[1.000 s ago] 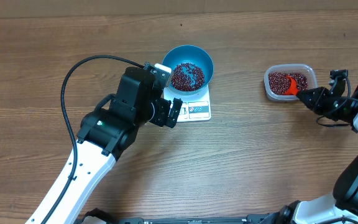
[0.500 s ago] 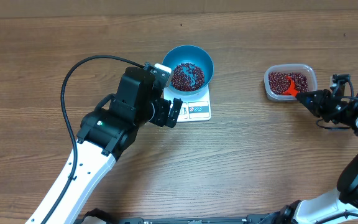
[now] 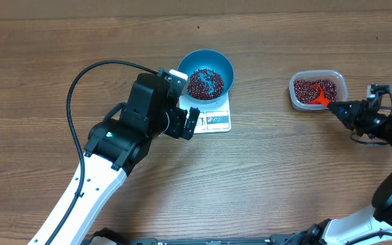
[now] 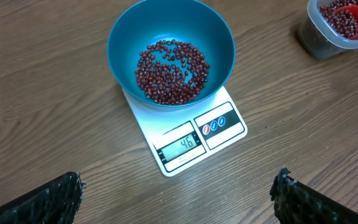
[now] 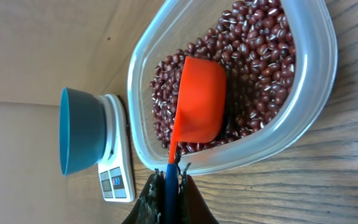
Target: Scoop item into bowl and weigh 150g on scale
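The right gripper (image 5: 166,182) is clamped tight on the thin handle of an orange scoop (image 5: 199,99), whose cup lies just ahead among small maroon beans (image 5: 260,50) in a clear tub (image 5: 319,81). The left gripper (image 4: 176,196), spread wide and empty, hovers angled downward. Just ahead of it a blue bowl (image 4: 129,37) holding a thin layer of beans sits on the white scale (image 4: 229,118).

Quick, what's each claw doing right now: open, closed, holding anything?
Left claw: open, holding nothing.
Right claw: closed on the handle of the orange scoop.
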`<control>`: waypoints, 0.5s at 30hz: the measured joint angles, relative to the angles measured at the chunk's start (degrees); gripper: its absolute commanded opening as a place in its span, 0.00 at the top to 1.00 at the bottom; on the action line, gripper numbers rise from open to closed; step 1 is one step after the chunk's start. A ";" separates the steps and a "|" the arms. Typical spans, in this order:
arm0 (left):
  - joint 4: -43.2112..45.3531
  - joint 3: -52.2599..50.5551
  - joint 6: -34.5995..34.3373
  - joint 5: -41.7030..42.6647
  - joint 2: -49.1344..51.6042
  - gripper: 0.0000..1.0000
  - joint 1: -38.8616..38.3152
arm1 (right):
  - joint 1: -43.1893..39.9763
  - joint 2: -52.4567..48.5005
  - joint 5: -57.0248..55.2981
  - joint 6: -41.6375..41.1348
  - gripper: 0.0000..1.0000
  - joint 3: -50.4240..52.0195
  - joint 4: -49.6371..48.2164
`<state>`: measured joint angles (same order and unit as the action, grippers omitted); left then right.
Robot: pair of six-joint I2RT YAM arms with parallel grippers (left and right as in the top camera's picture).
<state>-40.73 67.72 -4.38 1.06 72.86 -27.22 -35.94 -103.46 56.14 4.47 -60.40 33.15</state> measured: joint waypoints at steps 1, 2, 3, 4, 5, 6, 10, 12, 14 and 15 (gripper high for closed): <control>0.00 0.02 0.00 0.00 0.00 0.00 0.00 | -0.04 0.00 0.33 0.02 0.96 0.00 0.00; 0.02 0.00 0.00 0.00 0.00 0.00 0.00 | -0.07 0.00 0.59 0.02 0.96 0.00 0.00; 0.00 0.02 0.00 0.00 0.00 0.01 0.00 | -0.09 0.00 0.70 0.02 0.96 0.00 0.00; 0.00 0.02 0.00 0.00 0.00 0.00 0.00 | -0.09 0.00 0.81 0.02 0.96 0.00 0.04; 0.00 0.02 0.00 0.00 0.00 0.01 0.00 | -0.09 0.00 0.90 0.02 0.96 0.00 0.02; 0.00 0.02 0.00 0.00 0.00 0.00 0.00 | -0.09 0.00 1.03 0.02 0.96 0.00 0.02; 0.00 0.02 0.00 0.00 0.00 0.00 0.00 | -0.09 0.00 1.44 0.02 0.96 0.02 0.04; 0.00 0.00 0.00 0.00 0.00 0.01 0.00 | -0.09 0.00 2.21 0.04 0.96 0.02 0.07; 0.02 0.00 0.00 0.00 0.00 0.00 0.00 | -0.09 0.00 3.02 0.02 0.96 0.02 0.07; 0.02 0.02 0.00 0.00 0.00 0.00 0.00 | -0.09 0.00 3.32 0.00 0.96 0.02 0.09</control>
<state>-40.71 67.75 -4.38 1.06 72.86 -27.22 -36.03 -103.46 59.46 4.47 -60.38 33.23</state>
